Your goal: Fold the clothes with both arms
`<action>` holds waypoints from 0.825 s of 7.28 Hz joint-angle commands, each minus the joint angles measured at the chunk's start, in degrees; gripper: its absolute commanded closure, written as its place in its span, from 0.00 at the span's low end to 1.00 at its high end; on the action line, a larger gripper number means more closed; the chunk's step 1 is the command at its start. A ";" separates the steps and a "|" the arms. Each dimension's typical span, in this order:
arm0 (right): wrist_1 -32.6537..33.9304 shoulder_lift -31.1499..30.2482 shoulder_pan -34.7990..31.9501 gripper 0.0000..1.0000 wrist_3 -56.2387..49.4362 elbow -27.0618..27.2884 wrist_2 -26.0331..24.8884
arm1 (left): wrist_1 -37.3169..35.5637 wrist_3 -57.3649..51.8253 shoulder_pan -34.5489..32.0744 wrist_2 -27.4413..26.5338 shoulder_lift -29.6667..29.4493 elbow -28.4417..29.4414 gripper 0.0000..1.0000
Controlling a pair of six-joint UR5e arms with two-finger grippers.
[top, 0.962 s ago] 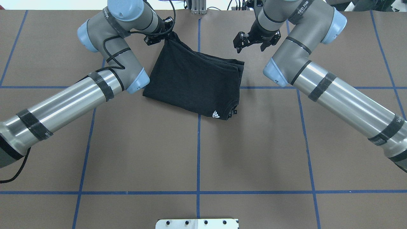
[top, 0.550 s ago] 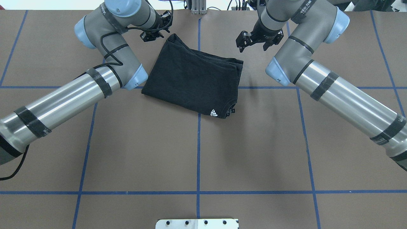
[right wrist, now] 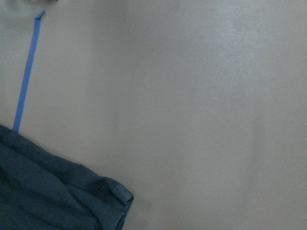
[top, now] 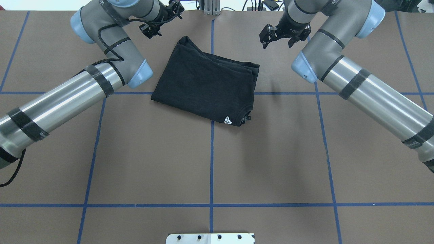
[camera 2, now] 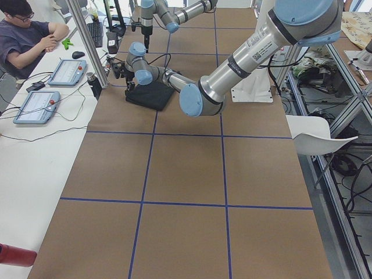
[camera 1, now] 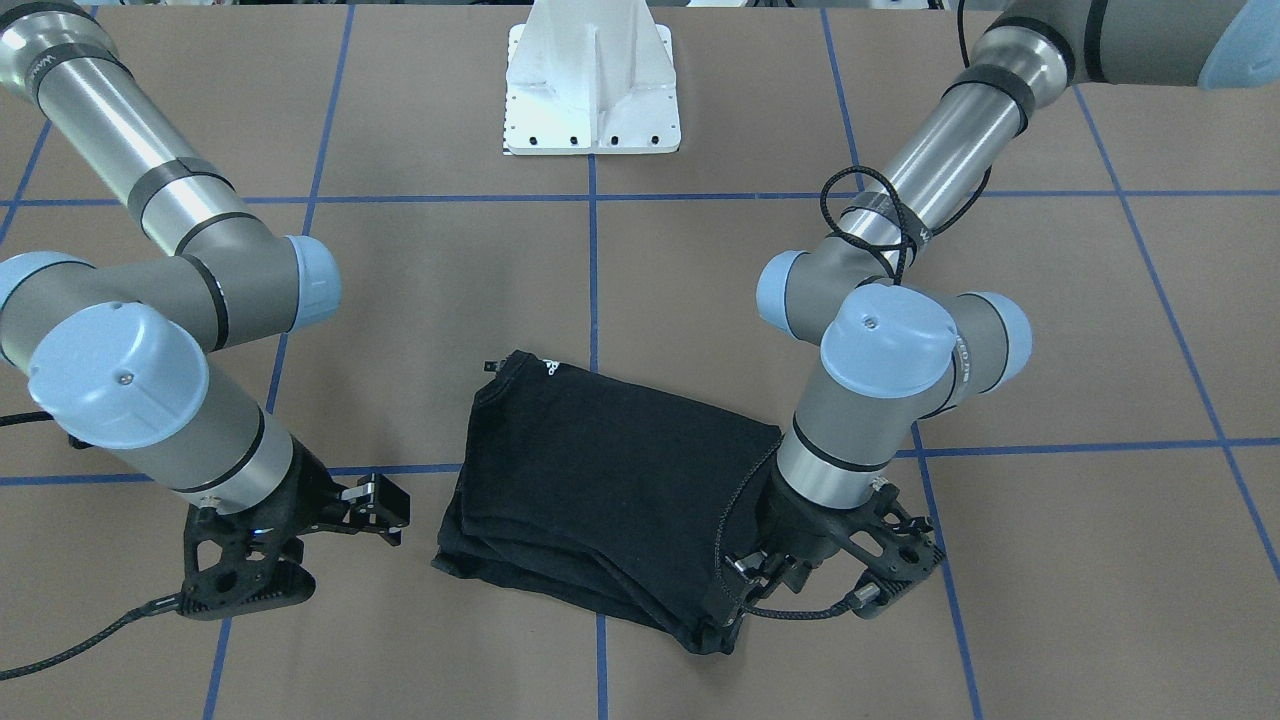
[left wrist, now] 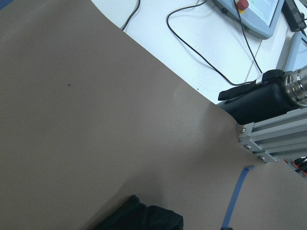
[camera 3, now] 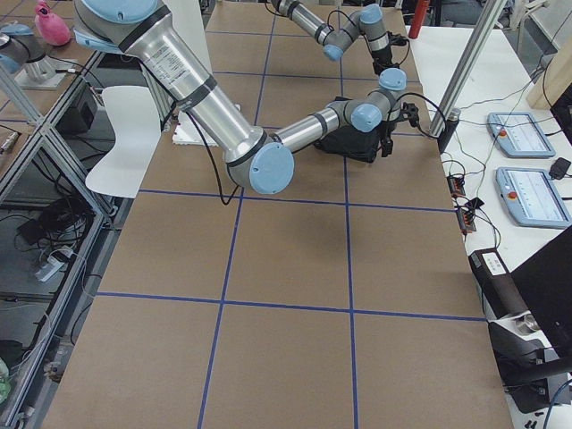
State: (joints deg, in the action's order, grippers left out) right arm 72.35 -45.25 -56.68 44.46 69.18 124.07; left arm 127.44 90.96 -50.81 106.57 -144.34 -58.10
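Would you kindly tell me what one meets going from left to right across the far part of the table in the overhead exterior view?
The black claw left gripper → the folded black cotton T-shirt with a small white logo by its collar → the black claw right gripper.

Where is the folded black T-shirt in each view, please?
Front-facing: T-shirt, lower centre.
Overhead: T-shirt, upper centre.
Exterior left: T-shirt, far, upper left.
Exterior right: T-shirt, far, upper right.
Left wrist: T-shirt, bottom edge.
Right wrist: T-shirt, bottom-left corner.
Landmark: blue tape line passing under it.
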 commanded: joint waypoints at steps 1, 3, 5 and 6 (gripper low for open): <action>4.17 -1.32 -3.86 0.00 -4.97 0.51 1.26 | -5.96 -6.73 -0.86 1.88 7.62 -11.36 0.00; 9.98 -5.00 -6.85 0.00 -12.70 4.18 1.44 | -7.54 -14.18 -1.30 2.75 19.92 -24.02 0.00; 13.15 -10.26 -9.49 0.00 -18.87 8.23 1.52 | -9.84 -24.72 -3.67 5.22 31.86 -35.63 0.00; 13.34 -14.64 -11.76 0.00 -22.98 11.12 2.05 | -9.93 -28.86 -6.03 6.70 36.98 -39.95 0.00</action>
State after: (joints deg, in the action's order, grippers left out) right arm 84.84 -55.21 -66.05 26.06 77.03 125.70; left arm 117.95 67.69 -54.64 111.74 -114.26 -91.98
